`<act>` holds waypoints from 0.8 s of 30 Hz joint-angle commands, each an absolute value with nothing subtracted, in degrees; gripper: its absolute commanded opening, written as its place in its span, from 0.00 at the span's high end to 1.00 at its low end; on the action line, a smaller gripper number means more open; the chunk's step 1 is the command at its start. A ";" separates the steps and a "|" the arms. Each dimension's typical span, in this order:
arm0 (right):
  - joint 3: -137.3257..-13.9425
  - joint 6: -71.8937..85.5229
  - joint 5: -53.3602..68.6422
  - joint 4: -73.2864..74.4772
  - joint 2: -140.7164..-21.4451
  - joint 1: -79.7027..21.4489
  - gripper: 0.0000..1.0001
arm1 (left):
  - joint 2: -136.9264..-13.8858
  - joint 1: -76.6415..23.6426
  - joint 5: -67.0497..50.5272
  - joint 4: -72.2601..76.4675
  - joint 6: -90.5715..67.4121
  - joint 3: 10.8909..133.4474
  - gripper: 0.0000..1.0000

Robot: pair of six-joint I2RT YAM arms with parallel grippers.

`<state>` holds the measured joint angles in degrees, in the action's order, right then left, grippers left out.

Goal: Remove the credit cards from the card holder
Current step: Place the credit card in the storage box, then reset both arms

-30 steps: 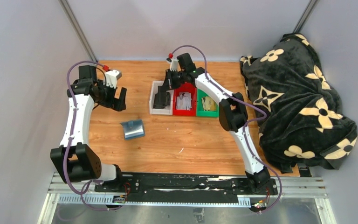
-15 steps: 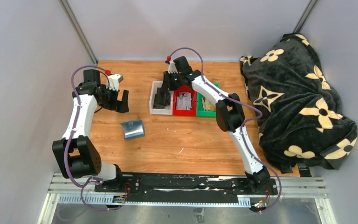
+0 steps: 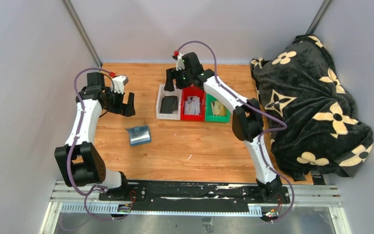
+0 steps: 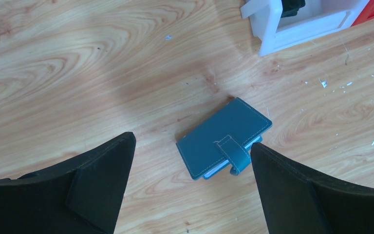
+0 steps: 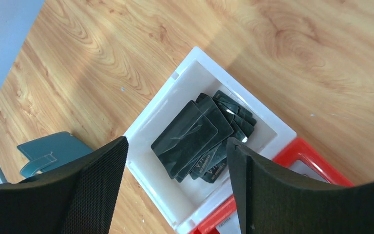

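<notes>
Drop-off step, I judge: my right gripper [image 5: 173, 165] hangs wide and empty over the credit cards [image 5: 199, 134] in the white bin [image 5: 148, 122]; my left gripper [image 4: 192, 146], wide, hovers over the strapped card holder [image 4: 224, 131] on the table, which needs opening next

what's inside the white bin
A fanned pile of dark credit cards lies in the white bin. The top cards cover most of the lower ones, so their count cannot be told.
</notes>
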<state>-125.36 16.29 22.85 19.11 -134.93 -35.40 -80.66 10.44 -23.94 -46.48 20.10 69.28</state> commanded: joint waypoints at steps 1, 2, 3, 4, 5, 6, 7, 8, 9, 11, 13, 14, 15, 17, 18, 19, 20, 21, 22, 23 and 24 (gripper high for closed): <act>-122.90 12.02 17.80 21.82 -128.08 -36.62 0.21 | -79.20 10.72 -25.28 -44.73 19.54 67.78 0.00; -121.98 11.37 16.75 22.55 -126.70 -36.64 0.20 | -79.19 10.72 -25.44 -44.47 19.48 67.59 0.00; -121.13 10.68 15.80 22.89 -124.98 -36.63 0.20 | -79.23 10.72 -25.75 -44.04 19.34 67.23 0.00; -118.23 10.04 14.95 22.93 -122.95 -36.64 0.19 | -79.26 10.72 -26.30 -43.42 19.23 66.74 0.00; -115.35 9.00 14.01 22.44 -119.57 -36.64 0.19 | -79.26 10.72 -26.72 -42.25 18.67 66.00 0.00; -112.03 8.58 13.01 21.58 -117.91 -36.63 0.18 | -79.12 10.72 -27.06 -40.69 17.77 64.84 0.00; -107.90 7.90 11.84 20.46 -114.06 -36.65 0.18 | -79.24 10.65 -27.77 -39.20 16.98 63.82 0.00; -103.71 7.61 10.38 18.78 -110.85 -36.58 0.17 | -79.48 10.51 -28.58 -37.45 15.99 62.72 0.00; -98.83 7.73 8.75 16.84 -108.00 -36.60 0.16 | -79.50 10.24 -28.72 -35.22 14.64 61.30 0.00; -89.60 8.84 3.52 12.80 -102.02 -36.32 0.15 | -78.82 9.52 -27.32 -27.56 11.00 56.70 0.00; -81.56 10.46 -3.75 9.71 -97.44 -35.56 0.13 | -77.36 8.55 -24.17 -15.90 8.24 49.67 0.00; -77.78 11.14 -7.26 8.67 -95.53 -34.93 0.13 | -77.08 7.90 -22.59 -11.92 7.41 47.24 0.00; -74.49 11.72 -10.90 7.68 -93.64 -34.45 0.13 | -77.17 7.38 -21.87 -9.38 7.01 45.63 0.00; -68.55 11.74 -18.44 6.03 -90.26 -33.37 0.12 | -77.93 6.65 -21.13 -4.15 6.79 42.74 0.00; -64.45 10.74 -23.70 4.01 -87.80 -33.02 0.12 | -78.10 6.52 -21.03 -1.13 6.15 41.03 0.00; -61.22 10.15 -27.36 1.75 -86.68 -32.73 0.11 | -78.02 6.51 -21.16 3.40 6.03 38.97 0.00; -57.87 9.22 -31.30 -0.55 -84.86 -32.35 0.11 | -77.81 6.45 -21.11 6.84 5.87 37.26 0.00; -55.26 8.87 -34.43 -2.42 -82.75 -31.39 0.09 | -77.52 6.31 -20.79 10.48 5.58 35.41 0.00; -52.77 8.96 -35.96 -3.39 -81.44 -30.52 0.08 | -77.12 6.09 -20.36 13.90 5.40 33.58 0.00; -50.72 9.62 -37.00 -3.80 -80.31 -28.61 0.07 | -77.00 5.82 -20.16 17.10 5.49 31.99 0.00; -48.98 11.02 -37.88 -3.75 -79.37 -26.79 0.07 | -76.93 5.51 -19.90 20.75 5.64 30.12 0.00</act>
<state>-54.83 10.02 -23.79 2.70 -84.14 -31.64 -78.52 6.48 -21.80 0.64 6.76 35.20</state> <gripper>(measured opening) 0.924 0.997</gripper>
